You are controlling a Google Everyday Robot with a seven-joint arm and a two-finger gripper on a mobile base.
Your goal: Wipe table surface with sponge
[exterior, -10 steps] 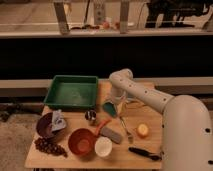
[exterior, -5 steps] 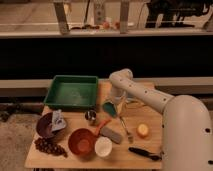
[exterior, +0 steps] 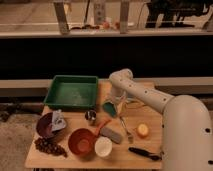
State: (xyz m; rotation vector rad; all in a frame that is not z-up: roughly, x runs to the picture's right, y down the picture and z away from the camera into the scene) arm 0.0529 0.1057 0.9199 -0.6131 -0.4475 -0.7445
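The light tan wooden table surface (exterior: 135,145) fills the lower middle of the camera view. The small teal-green sponge (exterior: 109,108) is just right of the green tray. My gripper (exterior: 114,104) points down at the end of the white arm and holds the sponge pinched between its fingers. The arm reaches in from the lower right and hides part of the table's right side.
A green rectangular tray (exterior: 72,92) stands at the back left. An orange bowl (exterior: 81,141), a white cup (exterior: 103,147), a grey block (exterior: 112,134), a fork (exterior: 124,127), an orange fruit (exterior: 143,130), a black tool (exterior: 145,153), a purple bowl (exterior: 46,125) and dark grapes (exterior: 48,147) crowd the front.
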